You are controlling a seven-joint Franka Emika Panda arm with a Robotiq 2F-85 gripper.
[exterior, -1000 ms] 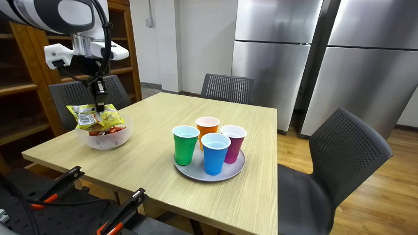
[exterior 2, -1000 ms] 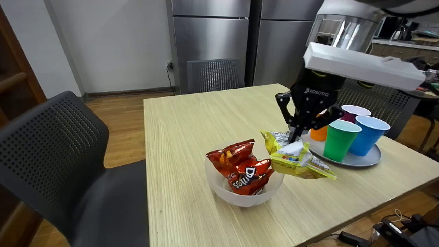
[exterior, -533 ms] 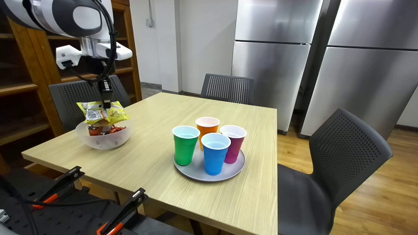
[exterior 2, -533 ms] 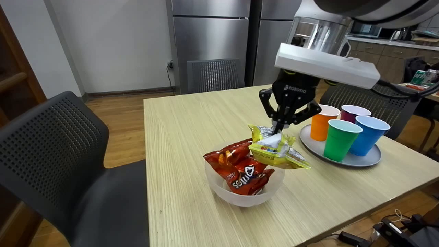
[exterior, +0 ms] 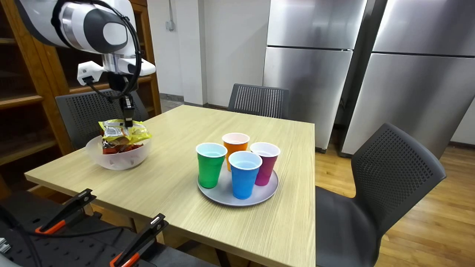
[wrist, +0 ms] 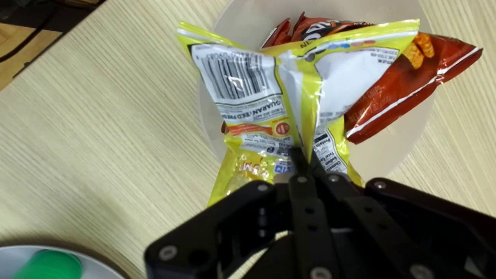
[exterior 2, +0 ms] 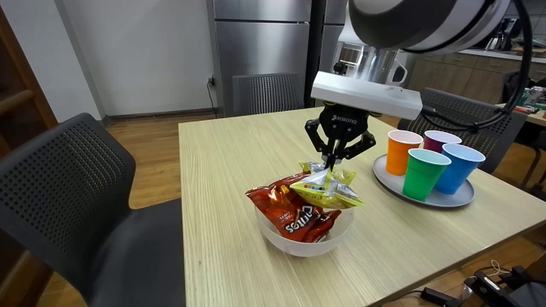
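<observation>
So, from left to right in an exterior view, one frosted bowl (exterior: 118, 162) holds red chip packaging (exterior 2: 294, 213) marked Doritos; whether that is one bag or two I cannot tell. Over the bowl hangs one yellow chip bag (exterior: 126, 137), with one tool (exterior: 128, 124) clamped tightly on its bunched-up middle. Well apart from it stand one green cup (exterior: 209, 168), one orange cup (exterior: 231, 149), one blue cup (exterior: 243, 181) and one purple cup (exterior: 264, 172), four in all, upright on one grey plate (exterior: 220, 193). Bowl and plate rest on one pale wood-grain table (exterior: 174, 148). Around it are one brown wooden cabinet (exterior: 45, 74), three dark mesh-backed chairs (exterior: 256, 102) and two steel refrigerators (exterior: 304, 85), above a plank floor (exterior: 419, 222).
</observation>
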